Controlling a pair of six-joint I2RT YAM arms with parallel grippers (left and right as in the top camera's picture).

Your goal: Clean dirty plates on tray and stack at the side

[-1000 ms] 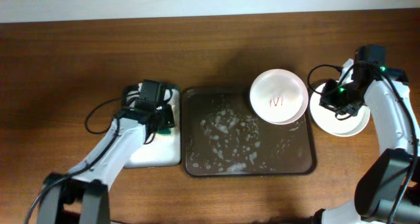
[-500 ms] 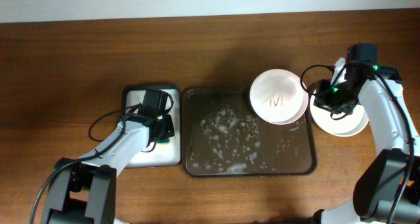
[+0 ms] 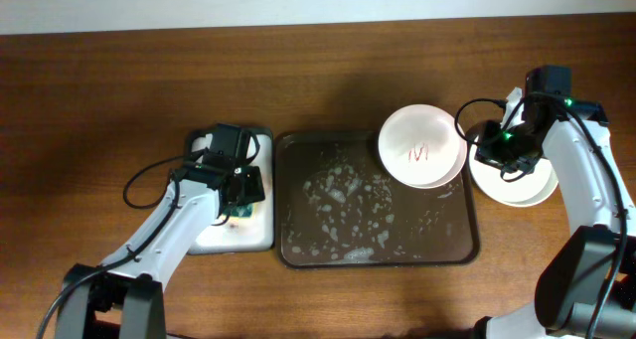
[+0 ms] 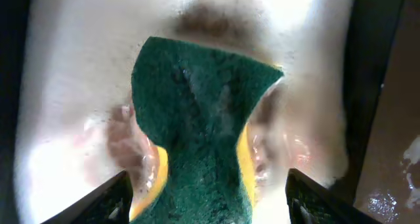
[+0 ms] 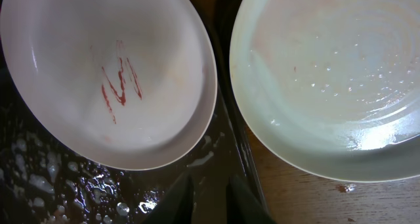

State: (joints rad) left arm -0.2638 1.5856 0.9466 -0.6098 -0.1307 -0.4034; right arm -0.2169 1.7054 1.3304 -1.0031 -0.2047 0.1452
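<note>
small tray (image 3: 214,238): white-lined, on the table at 9 o'clock of the big tray (image 3: 298,170), their edges just beside each other.
sponge (image 4: 197,119): green on top, yellow beneath, pinched in at its middle. It lies on the wet white floor of the small tray, toward that tray's 6 o'clock side.
left gripper (image 4: 207,191): directly over the sponge. Its fingers are spread wide, one on each side of the sponge, with a gap showing on the right side. It grips nothing.
big tray: dark brown with rounded corners, and white suds scattered across its middle.
stained plate (image 3: 422,145): pale with a red scribble in its well. It sits in the big tray's 1 o'clock corner and reaches past the far rim.
green plate (image 5: 328,73): pale green, glossy with water drops. It rests on the table at 3 o'clock of the big tray, just beside the stained plate, with their rims apart.
right gripper (image 5: 209,184): over the strip between the two plates. Its fingers are nearly together with only a narrow slit between them, and it holds nothing.
</note>
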